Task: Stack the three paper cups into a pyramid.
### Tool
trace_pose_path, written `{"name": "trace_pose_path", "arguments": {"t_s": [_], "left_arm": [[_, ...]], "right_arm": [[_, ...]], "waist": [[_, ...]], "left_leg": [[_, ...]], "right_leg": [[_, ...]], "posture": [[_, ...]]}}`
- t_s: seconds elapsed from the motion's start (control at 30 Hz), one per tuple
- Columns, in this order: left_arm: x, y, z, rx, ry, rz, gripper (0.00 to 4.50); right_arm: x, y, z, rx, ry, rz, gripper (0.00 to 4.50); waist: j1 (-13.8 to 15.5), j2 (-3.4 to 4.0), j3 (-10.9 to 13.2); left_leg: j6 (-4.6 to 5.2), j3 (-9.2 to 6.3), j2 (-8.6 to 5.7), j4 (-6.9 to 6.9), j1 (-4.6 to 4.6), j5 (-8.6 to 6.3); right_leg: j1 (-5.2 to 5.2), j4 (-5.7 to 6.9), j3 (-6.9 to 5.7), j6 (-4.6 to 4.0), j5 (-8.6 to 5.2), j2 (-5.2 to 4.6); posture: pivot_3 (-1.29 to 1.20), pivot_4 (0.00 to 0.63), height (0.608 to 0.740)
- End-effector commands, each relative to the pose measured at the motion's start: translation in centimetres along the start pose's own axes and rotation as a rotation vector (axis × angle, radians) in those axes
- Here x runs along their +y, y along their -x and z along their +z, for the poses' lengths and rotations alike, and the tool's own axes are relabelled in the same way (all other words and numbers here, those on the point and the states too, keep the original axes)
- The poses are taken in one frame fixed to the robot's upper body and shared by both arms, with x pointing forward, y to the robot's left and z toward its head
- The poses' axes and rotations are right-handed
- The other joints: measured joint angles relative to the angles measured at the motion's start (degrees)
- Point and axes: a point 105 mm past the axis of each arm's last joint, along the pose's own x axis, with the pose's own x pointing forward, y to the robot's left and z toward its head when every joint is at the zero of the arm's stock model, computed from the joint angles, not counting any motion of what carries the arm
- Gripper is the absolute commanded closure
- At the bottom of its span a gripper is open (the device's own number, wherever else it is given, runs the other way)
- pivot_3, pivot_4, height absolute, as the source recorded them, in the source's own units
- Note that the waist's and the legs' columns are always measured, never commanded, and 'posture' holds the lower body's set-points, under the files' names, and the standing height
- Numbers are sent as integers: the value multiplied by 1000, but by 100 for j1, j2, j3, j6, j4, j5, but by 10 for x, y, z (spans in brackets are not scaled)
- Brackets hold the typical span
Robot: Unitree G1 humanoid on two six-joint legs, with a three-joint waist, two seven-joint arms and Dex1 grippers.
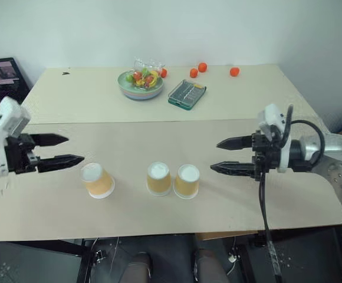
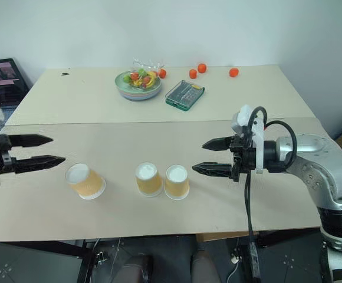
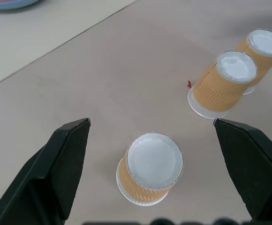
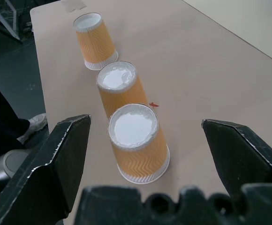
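Orange-sided paper cups (image 1: 159,178) stand upside down, unlabelled, between the spread, empty left gripper (image 1: 65,150) and right gripper (image 1: 224,155).

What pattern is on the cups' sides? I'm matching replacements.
A yellow-orange zigzag (chevron) pattern, with white bases and rims; clearest on the nearest cup in the right wrist view.

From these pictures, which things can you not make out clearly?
- Contents of the bowl: too small in the eye views, cut by the edge in the left wrist view.
- Items in the green tray: too small.
- Inside of the three paper cups: upside down, hidden.
- Dark screen: cut off by the left edge.
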Motion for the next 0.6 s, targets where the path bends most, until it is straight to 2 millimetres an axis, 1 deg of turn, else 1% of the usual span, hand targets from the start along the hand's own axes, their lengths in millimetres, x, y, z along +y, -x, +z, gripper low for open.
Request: {"name": "trace_pose_path", "arguments": {"t_s": [0.03,0.1,0.17,0.23,0.4,0.53,0.6], "left_arm": [[-5,10,-6,-64,-39,87,0],[-6,10,-11,-97,-26,127,0],[-5,12,-25,-111,-6,178,0],[-10,14,-36,-112,5,207,0],[-10,17,-49,-115,25,265,0],[-12,11,-57,-113,0,281,0],[-16,7,-64,-92,-28,273,0]], "right_arm": [[-4,-3,11,-28,73,10,84],[-6,-5,11,-26,81,13,84],[-9,-5,12,-26,87,11,84],[-13,-5,12,-25,95,3,84],[-17,-6,13,-21,110,0,84],[-17,-7,13,-18,118,1,84],[-17,-7,13,-17,120,1,84]], "waist": [[-5,1,0],[1,-3,0],[8,-5,1],[7,-5,0],[25,-6,0],[34,-6,-1],[33,-7,-1]], "left_leg": [[0,2,0,-2,1,0],[-1,10,1,-9,4,-1],[-1,9,5,-9,2,-1],[-1,10,5,-10,3,-1],[-3,16,8,-10,6,-2],[-3,17,9,-10,10,-2],[-3,17,9,-10,9,-2]], "right_leg": [[0,-6,2,-2,2,0],[2,-12,11,-3,2,-2],[-1,-16,11,-7,6,3],[-1,-20,13,-11,11,2],[1,-19,18,-15,13,6],[6,-22,19,-16,14,8],[5,-22,19,-16,14,8]], "posture": [[0,150,740],[0,150,740],[0,150,740],[0,150,740],[0,150,740],[0,150,740],[0,150,740]]}}
